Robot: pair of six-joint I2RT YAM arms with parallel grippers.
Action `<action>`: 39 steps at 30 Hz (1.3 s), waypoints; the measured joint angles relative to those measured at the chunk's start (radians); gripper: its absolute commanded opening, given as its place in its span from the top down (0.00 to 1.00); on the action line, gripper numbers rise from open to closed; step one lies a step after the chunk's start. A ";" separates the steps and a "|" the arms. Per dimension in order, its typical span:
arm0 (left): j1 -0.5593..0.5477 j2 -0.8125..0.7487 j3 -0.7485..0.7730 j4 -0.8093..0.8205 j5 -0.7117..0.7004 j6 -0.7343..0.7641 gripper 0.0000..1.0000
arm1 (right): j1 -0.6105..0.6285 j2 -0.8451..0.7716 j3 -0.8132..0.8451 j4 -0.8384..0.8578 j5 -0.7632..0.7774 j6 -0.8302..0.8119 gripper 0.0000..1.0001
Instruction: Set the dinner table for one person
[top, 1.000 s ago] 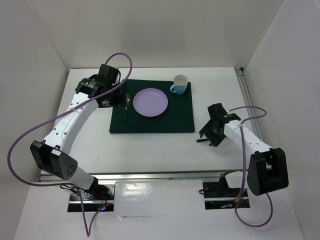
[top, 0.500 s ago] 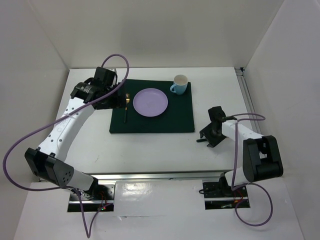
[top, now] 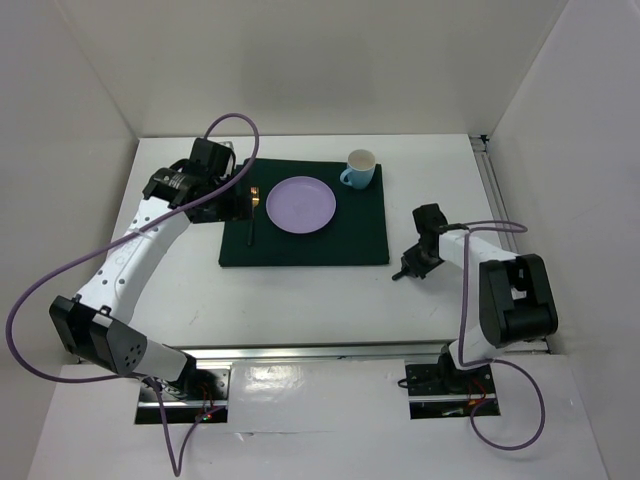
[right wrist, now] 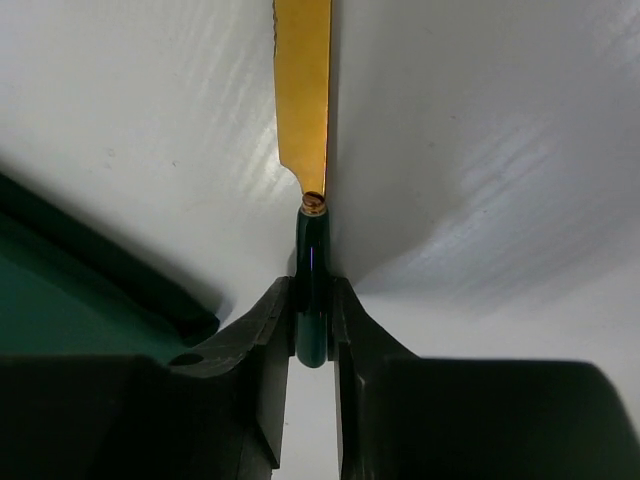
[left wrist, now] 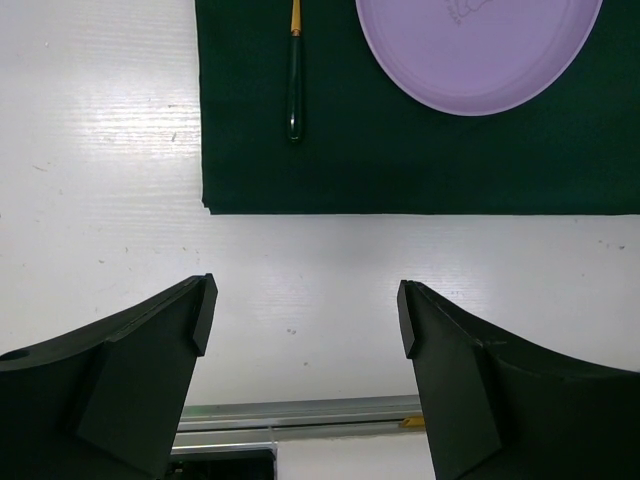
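Right gripper (right wrist: pixel 312 298) clenched on green handle of knife (right wrist: pixel 303 90); gold blade projects beyond fingertips. Left gripper (left wrist: pixel 305 310) released, fingers spread above dinner table (left wrist: pixel 300 260); green mat (left wrist: pixel 420 160) just ahead of fingertips.

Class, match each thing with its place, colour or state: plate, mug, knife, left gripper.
Things:
1 plate
2 mug
3 knife
4 left gripper

Place, colour or state:
A open
B clamped in right gripper
C lilac
D far right corner of mat

Pairs: 1-C, 2-D, 3-B, 4-A
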 measured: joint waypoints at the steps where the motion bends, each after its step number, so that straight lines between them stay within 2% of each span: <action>1: 0.000 0.000 0.000 0.000 0.000 0.000 0.08 | 0.002 0.006 0.007 0.000 0.005 0.000 1.00; 6: 0.000 0.000 0.000 0.000 -0.003 0.001 0.08 | 0.047 -0.007 0.022 -0.033 0.073 -0.049 1.00; 10: 0.000 0.000 0.000 0.000 -0.009 0.002 0.08 | 0.093 -0.043 0.072 -0.075 0.094 -0.230 1.00; 16: 0.000 0.002 0.000 0.000 -0.014 0.001 0.08 | 0.168 -0.037 0.238 -0.078 -0.033 -0.547 1.00; 21: 0.000 0.023 0.002 -0.004 -0.034 -0.003 0.08 | 0.227 0.029 0.293 -0.064 -0.125 -0.694 1.00; 29: 0.000 0.045 0.014 -0.024 -0.069 -0.006 0.08 | 0.249 0.229 0.421 -0.061 -0.167 -0.785 1.00; 39: 0.000 0.060 0.024 -0.025 -0.071 -0.008 0.08 | 0.241 0.414 0.573 -0.035 -0.162 -0.824 1.00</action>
